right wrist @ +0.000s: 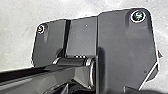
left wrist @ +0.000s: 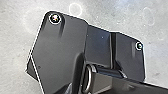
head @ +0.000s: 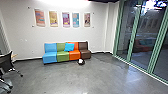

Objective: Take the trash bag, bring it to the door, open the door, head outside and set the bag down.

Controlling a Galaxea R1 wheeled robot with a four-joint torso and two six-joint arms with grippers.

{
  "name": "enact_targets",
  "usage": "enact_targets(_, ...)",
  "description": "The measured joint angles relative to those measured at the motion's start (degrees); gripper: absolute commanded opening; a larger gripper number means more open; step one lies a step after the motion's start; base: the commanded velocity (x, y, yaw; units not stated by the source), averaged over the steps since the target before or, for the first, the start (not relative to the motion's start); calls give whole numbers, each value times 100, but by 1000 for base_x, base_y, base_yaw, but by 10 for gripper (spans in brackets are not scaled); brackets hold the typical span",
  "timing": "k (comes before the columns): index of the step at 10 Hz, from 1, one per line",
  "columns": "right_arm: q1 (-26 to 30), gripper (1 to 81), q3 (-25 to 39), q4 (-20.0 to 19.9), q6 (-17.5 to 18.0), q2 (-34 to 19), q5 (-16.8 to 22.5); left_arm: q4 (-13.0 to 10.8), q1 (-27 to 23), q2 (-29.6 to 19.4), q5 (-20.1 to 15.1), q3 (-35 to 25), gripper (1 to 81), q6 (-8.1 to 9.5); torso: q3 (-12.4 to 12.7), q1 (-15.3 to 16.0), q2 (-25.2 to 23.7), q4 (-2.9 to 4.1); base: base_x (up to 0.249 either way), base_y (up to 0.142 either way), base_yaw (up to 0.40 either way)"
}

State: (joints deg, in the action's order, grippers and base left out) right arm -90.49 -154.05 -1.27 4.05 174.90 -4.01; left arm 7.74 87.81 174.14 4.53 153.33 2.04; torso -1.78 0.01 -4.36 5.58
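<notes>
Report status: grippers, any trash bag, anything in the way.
Grippers: state unclear. Small dark-and-white thing on floor by multicolored sofa; can't confirm trash bag. Sofa ahead, black chair far left, possible obstacles.

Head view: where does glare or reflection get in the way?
Head view: the overhead light is blown out, the floor has a pale sheen by the glass wall, which seems to mirror the sofa; left wrist view: faint pale rings on the floor.
</notes>
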Motion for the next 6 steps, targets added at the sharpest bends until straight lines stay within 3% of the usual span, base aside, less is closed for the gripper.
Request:
enact_targets(1, 2, 811, 0, 0, -2, 0, -1, 0, 1, 0, 0, 0, 811, -2, 0, 0, 0, 0, 141, 65, 0)
enact_targets(6, 4, 811, 6, 0, 0, 0, -1, 2, 0, 0, 0, 6, 811, 24, 0, 2, 0, 0, 142, 0, 0)
